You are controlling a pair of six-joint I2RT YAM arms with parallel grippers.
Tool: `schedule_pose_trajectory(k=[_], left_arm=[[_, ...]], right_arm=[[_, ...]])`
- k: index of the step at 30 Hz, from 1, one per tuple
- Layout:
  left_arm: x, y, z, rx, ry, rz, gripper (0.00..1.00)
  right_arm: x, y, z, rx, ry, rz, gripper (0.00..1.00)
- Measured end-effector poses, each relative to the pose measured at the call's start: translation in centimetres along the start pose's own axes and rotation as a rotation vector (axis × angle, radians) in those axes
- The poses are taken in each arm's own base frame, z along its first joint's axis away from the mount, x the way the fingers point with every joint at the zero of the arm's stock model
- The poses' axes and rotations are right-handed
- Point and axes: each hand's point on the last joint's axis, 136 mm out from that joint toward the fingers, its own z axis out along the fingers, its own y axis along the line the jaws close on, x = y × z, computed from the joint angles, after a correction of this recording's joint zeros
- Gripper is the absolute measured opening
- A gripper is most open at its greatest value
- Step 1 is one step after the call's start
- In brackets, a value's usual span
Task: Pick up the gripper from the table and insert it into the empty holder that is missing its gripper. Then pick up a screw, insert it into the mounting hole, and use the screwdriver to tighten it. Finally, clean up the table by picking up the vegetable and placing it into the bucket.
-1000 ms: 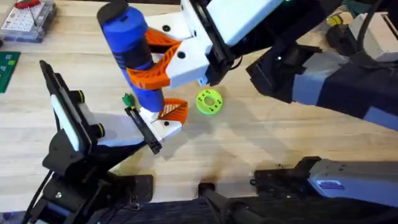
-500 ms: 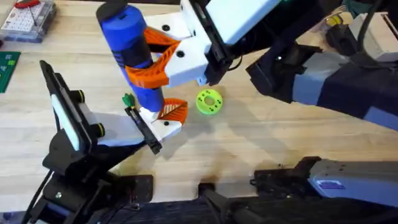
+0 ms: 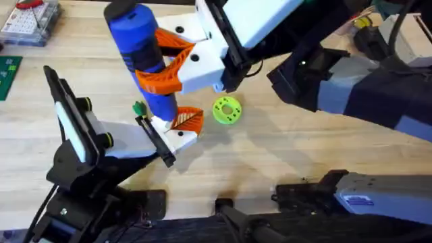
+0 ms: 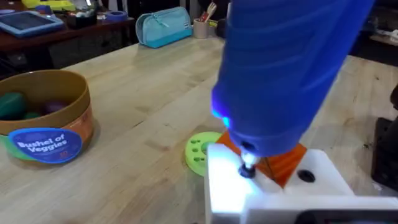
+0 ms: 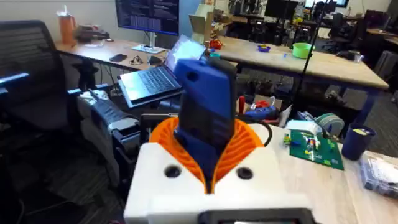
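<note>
Overhead: we see the right end effector (image 3: 165, 64) clamped on the blue screwdriver (image 3: 142, 54), held upright w/ its tip down on the white gripper (image 3: 179, 128), which sits in the black holder (image 3: 156, 142) of the black-and-white arm. A lime-green disc (image 3: 226, 111) lies just beside it on the bench (image 3: 270, 155).

Left wrist: the screwdriver's bit (image 4: 247, 169) meets the gripper's white body; the brown bucket (image 4: 43, 124) stands well apart. Left end effector: can't tell its state.

Right wrist: orange pads (image 5: 249, 146) squeeze the screwdriver.
</note>
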Motion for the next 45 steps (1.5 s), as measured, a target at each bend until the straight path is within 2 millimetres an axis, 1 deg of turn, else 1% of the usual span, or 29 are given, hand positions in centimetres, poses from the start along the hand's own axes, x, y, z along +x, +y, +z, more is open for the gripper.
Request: schedule_pose_trajectory(k=[9,17,18,24,36,45], left_arm=[[0.2,0.0,0.1,0.0,0.009,-0.008,0.016],[0.1,0.0,0.0,0.0,0.004,-0.005,0.016],[0.0,0.0,0.0,0.0,0.0,-0.003,0.016],[-0.1,0.0,0.0,0.0,-0.004,0.0,0.016],[-0.2,0.0,0.0,0.001,-0.008,0.003,0.016],[-0.2,0.0,0.0,0.001,-0.008,0.003,0.016]], right_arm=[[0.2,-0.2,0.0,0.009,0.008,0.027,0.022],[-0.3,0.2,0.0,-0.008,-0.012,-0.009,0.022],[-0.8,0.3,0.0,-0.017,-0.027,-0.031,0.022],[-1.6,0.7,0.0,-0.03,-0.05,-0.05,0.022],[-1.2,0.7,0.0,-0.033,-0.039,0.007,0.022],[-1.2,0.5,-0.2,-0.027,-0.038,0.012,0.022]])
